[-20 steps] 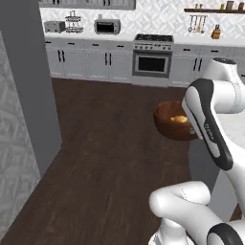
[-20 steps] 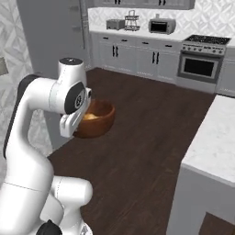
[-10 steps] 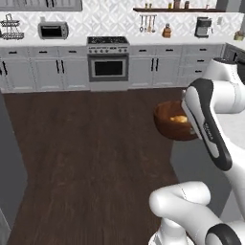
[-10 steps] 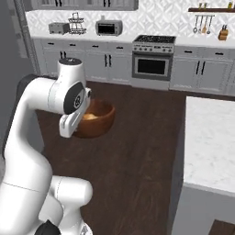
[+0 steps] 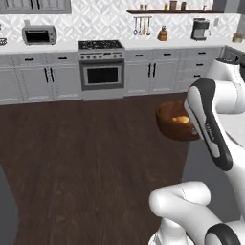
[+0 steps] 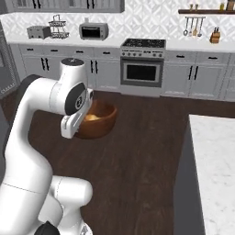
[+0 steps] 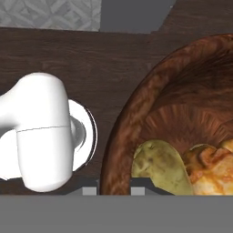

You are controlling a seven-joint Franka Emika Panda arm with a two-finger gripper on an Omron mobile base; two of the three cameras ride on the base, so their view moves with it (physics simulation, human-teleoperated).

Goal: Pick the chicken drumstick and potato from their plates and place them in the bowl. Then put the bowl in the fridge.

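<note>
Reddish-brown glossy wooden bowl [image 7: 182, 109] is hanging in mid-air over the dark wood floor [image 5: 86, 153], gripped at its rim by the tool [image 7: 113, 190], whose two grey tips are pinching close together on either side of the bowl wall. Inside it the olive-yellow oval potato [image 7: 160, 168] is lying against the golden-orange browned chicken drumstick [image 7: 214, 170], both settled low toward the held side. In the base views the bowl [image 6: 97, 120] is sitting tucked close against the white arm, with the steel oven [image 5: 101, 64] and grey cabinets well beyond.

Judging from this, both foods are loaded and the carry to the fridge is under way. The risk is the one-sided rim grip: a sharp turn of the base or arm could be tilting the bowl, spilling the food or letting the rim slip free.
</note>
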